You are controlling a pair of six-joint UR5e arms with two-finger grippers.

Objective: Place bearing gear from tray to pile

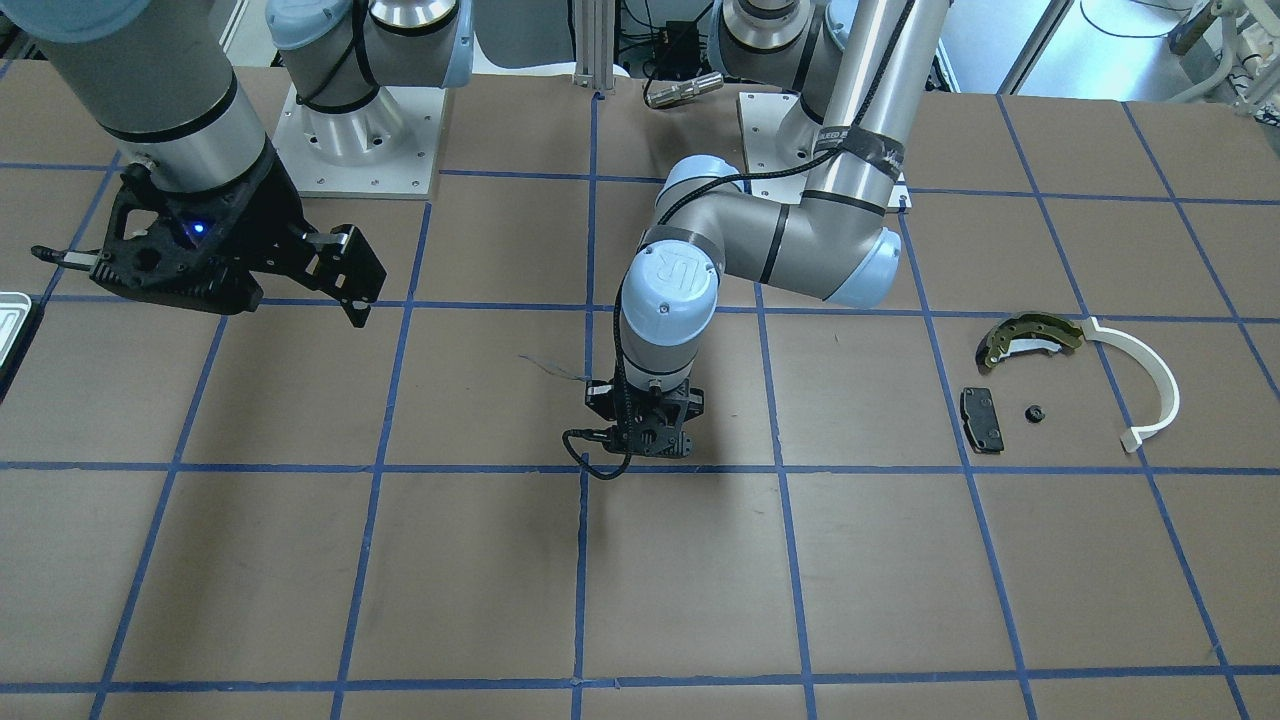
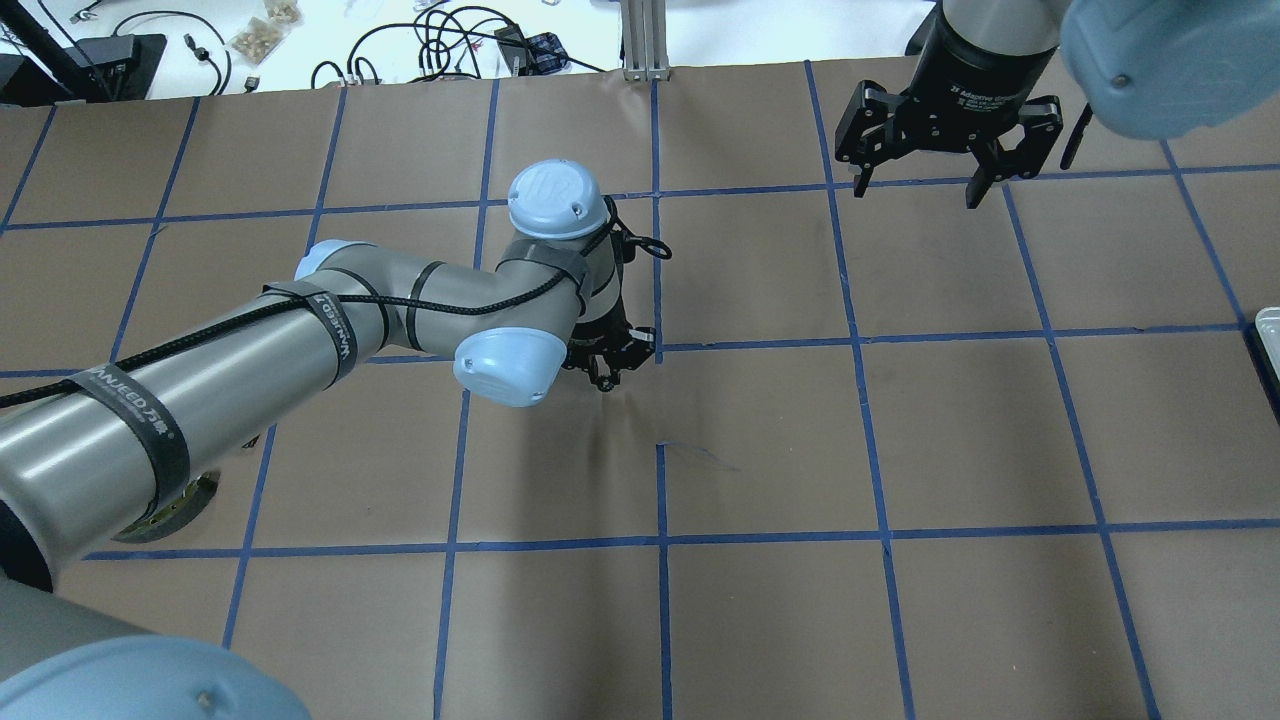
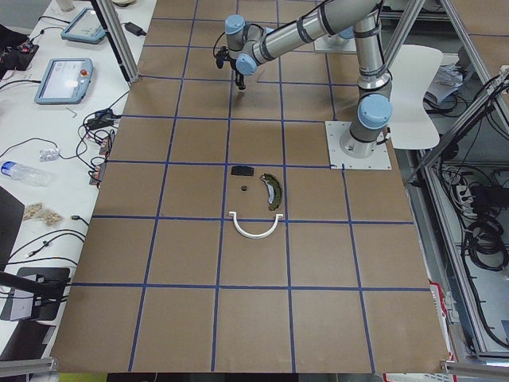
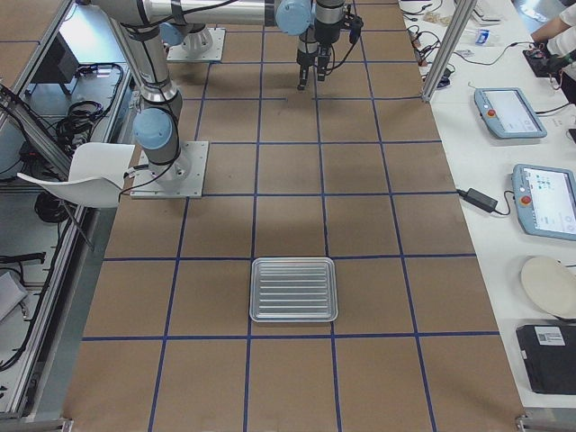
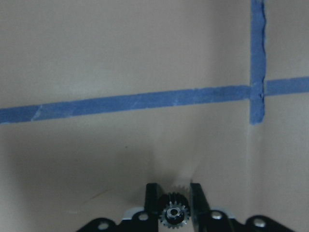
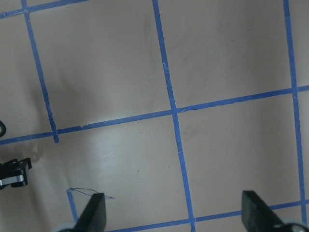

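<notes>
My left gripper (image 5: 174, 205) is shut on a small toothed bearing gear (image 5: 173, 213), held low over the brown table near its middle (image 1: 645, 440), also seen from overhead (image 2: 600, 368). The pile lies apart from it toward the robot's left: an olive-gold brake shoe (image 1: 1030, 335), a white plastic arc (image 1: 1150, 385), a black pad (image 1: 982, 418) and a small black round part (image 1: 1035, 412). The whitish-grey tray (image 4: 293, 290) sits at the table's right end and looks empty. My right gripper (image 1: 355, 280) is open and empty above the table (image 2: 920, 180).
The table is covered in brown paper with a blue tape grid. The two arm bases (image 1: 360, 140) stand at the robot's side. Tablets and cables (image 3: 64, 79) lie on a white side table past the table's edge.
</notes>
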